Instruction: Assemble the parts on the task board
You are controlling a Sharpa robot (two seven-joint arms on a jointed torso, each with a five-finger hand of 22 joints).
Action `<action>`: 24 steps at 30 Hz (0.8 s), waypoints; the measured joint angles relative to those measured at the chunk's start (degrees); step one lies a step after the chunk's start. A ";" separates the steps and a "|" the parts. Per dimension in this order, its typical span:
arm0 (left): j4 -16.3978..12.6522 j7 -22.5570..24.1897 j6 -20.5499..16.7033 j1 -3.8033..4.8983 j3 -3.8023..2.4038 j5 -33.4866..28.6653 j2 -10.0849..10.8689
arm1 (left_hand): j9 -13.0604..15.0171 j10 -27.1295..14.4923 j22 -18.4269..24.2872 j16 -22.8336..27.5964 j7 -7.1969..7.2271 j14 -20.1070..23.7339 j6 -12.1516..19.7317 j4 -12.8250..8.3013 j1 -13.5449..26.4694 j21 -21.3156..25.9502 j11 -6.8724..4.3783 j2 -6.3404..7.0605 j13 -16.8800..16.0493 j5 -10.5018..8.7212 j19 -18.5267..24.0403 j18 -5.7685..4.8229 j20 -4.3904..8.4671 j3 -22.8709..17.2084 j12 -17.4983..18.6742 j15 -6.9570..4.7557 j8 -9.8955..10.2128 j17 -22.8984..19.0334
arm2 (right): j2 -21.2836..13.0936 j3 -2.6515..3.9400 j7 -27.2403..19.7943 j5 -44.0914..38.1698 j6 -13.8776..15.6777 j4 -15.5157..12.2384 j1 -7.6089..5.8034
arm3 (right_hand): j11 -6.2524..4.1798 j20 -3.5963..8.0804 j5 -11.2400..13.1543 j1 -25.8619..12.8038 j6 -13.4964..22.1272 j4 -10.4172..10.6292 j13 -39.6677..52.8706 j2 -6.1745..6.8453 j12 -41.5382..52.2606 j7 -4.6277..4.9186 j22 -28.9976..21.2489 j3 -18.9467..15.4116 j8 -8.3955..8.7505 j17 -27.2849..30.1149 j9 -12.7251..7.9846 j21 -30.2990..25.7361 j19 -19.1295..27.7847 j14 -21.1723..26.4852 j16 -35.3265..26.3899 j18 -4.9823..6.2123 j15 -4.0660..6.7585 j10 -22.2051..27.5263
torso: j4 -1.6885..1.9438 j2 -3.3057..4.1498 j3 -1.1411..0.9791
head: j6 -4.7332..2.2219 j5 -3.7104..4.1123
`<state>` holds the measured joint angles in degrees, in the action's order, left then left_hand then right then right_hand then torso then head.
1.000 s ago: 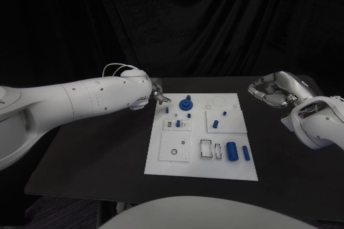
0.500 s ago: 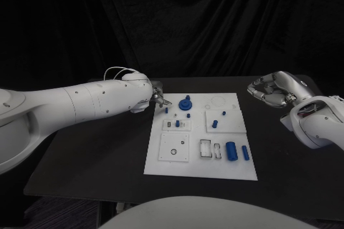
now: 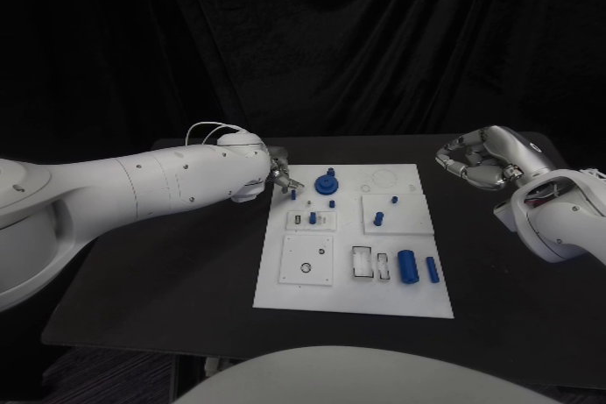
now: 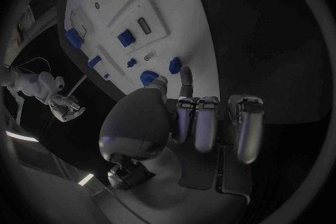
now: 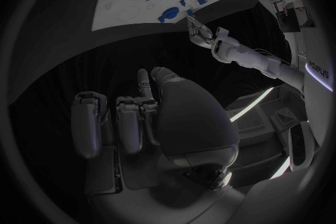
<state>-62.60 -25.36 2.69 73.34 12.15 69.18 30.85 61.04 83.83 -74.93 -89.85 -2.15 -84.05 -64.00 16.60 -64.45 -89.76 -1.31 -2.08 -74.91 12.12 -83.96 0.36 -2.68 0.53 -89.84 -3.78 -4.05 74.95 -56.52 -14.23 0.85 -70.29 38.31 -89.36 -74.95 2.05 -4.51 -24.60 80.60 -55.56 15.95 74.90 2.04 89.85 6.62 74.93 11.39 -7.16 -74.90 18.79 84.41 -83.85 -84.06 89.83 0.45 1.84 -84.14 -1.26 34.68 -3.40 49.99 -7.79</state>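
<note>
We see the task board (image 3: pixel 354 246), a white rectangular plate, lying flat at the middle of the black surface (image 3: pixel 177 272), long side running away from the robot. Its face carries several raised white square blocks and shallow recesses.

Parts on the board:
- A blue round stepped part with an upright post (image 3: pixel 328 184) stands at the far end, left of centre.
- A small blue peg (image 3: pixel 294 194) stands near the far left edge, just beside the left hand's fingertips.
- Two small blue pieces (image 3: pixel 313 217) sit at the upper-left square block.
- A short blue peg (image 3: pixel 379 217) stands on the right square block, and a smaller one (image 3: pixel 395 199) lies just beyond it.
- A large blue cylinder (image 3: pixel 408 265) lies on its side near the right edge, with a thinner blue cylinder (image 3: pixel 432 269) just beside it.
- A rectangular recess (image 3: pixel 363 262) left of the large cylinder holds pale inserts; we cannot tell what they are.

The left hand (image 3: pixel 279 173) hovers at the far left corner of the board. In the left wrist view most fingers (image 4: pixel 209 123) are curled in, one finger and the thumb extend toward the board, and nothing lies between them.

The right hand (image 3: pixel 480 163) is raised well to the right of the board, its fingers curled inward on nothing.
</note>
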 measured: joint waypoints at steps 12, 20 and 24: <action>0.24 0.08 0.04 -0.22 0.00 0.00 -0.27 | -0.94 0.21 0.01 0.00 0.20 0.21 -0.20 0.00 -0.55 0.00 -0.21 -0.55 0.00 1.29 0.00 0.00 0.00 0.00 0.00 -0.21 0.00 -0.01 | -0.01 0.00 0.02 0.00 -0.09 0.00 0.00 | 0.00 0.00 0.01 0.00 0.00 0.00 0.02 0.00 0.00 0.00 -0.01 0.00 0.00 0.00 0.00 0.00 0.00 0.00 0.00 0.00 0.00 0.00 | 0.01 0.00 0.00 | 0.00 0.01; 0.43 0.09 0.15 -0.40 0.00 0.00 -0.40 | -2.08 0.21 0.01 0.00 0.20 0.21 -0.19 0.00 -1.52 0.00 -0.21 -0.59 0.00 3.80 0.00 0.00 0.00 0.00 0.00 -0.21 0.00 -0.01 | 0.02 0.01 0.03 0.00 -0.16 0.00 0.01 | 0.00 0.00 0.01 0.00 0.00 0.16 0.05 0.00 0.00 0.00 -0.01 0.16 0.00 0.00 0.00 0.00 0.00 0.00 0.00 0.00 0.00 0.00 | 0.03 0.00 -0.01 | 0.00 0.16; 0.44 0.08 0.16 -0.56 0.00 0.00 -0.44 | -2.29 0.21 0.01 0.00 0.20 0.21 -0.19 0.00 -1.52 0.00 -0.21 -0.59 0.00 4.16 0.00 0.00 0.00 0.00 0.00 -0.21 0.00 -0.01 | 0.02 0.01 0.04 0.00 -0.19 0.00 0.01 | 0.00 0.00 0.01 0.00 0.00 0.16 0.04 0.00 0.00 0.00 -0.01 0.16 0.00 0.00 0.00 0.00 0.00 0.00 0.00 0.00 0.00 0.00 | 0.03 0.00 -0.01 | 0.00 0.07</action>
<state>-62.16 -25.27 2.84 72.78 12.15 69.17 30.41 58.75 84.04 -74.92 -89.85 -1.95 -83.84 -64.19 16.60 -65.96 -89.76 -1.52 -2.67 -74.91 16.28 -83.96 0.36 -2.68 0.53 -89.85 -3.99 -4.05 74.93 -56.50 -14.22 0.89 -70.29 38.11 -89.36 -74.94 2.05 -4.51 -24.60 80.60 -55.56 16.12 74.94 2.04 89.85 6.62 74.92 11.56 -7.16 -74.90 18.79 84.42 -83.85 -84.06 89.83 0.45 1.84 -84.14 -1.23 34.68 -3.41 49.99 -7.72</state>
